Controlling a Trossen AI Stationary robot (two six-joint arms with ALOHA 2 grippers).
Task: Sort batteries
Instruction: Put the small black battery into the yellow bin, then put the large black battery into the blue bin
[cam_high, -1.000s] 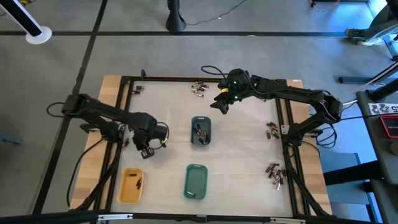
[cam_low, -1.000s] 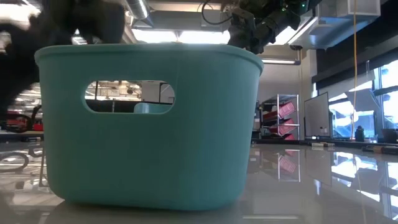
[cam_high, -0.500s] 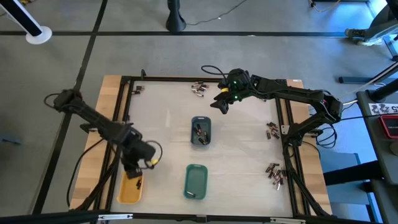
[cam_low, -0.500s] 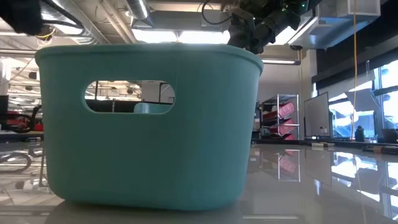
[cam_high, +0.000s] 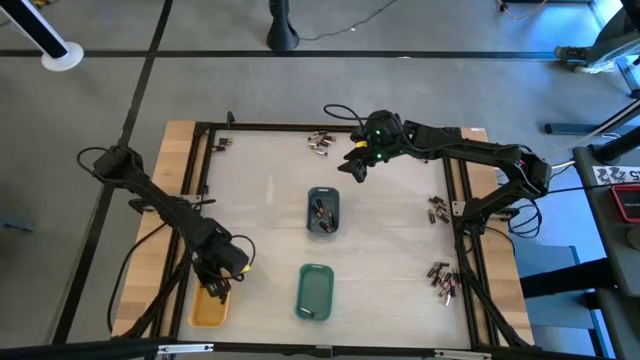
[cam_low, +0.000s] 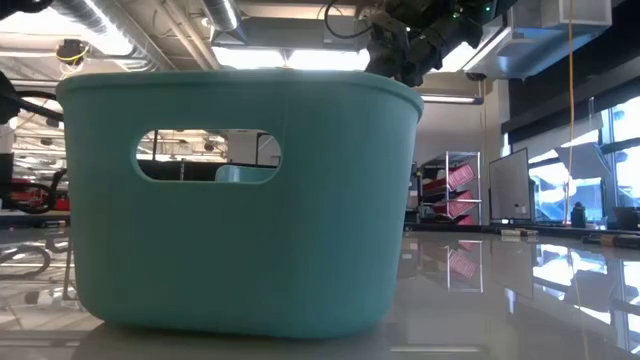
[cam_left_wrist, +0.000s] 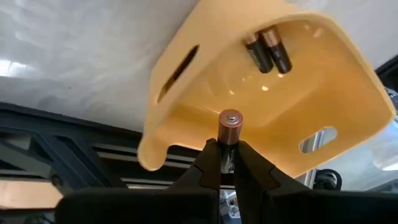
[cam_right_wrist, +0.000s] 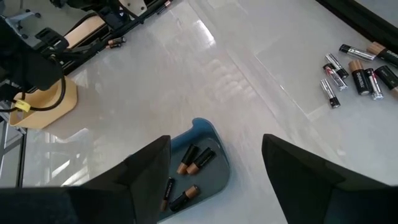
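While the left gripper (cam_left_wrist: 225, 167) hung clamped on one copper-topped battery (cam_left_wrist: 227, 134) directly over the yellow tray (cam_high: 207, 308), two batteries lay below it in that tray, so sorting looked partway done. Four sat in the grey-blue tray (cam_right_wrist: 219, 172) beneath the right gripper (cam_high: 352, 172), whose fingers stood apart, empty. Several loose clusters remained on the table (cam_high: 270, 190); the green tray (cam_high: 315, 290) seemed nearly empty.

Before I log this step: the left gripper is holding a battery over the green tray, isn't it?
Not quite: the left gripper holds the battery over the yellow tray, not the green one, as the left wrist view shows; two batteries already lie inside it.
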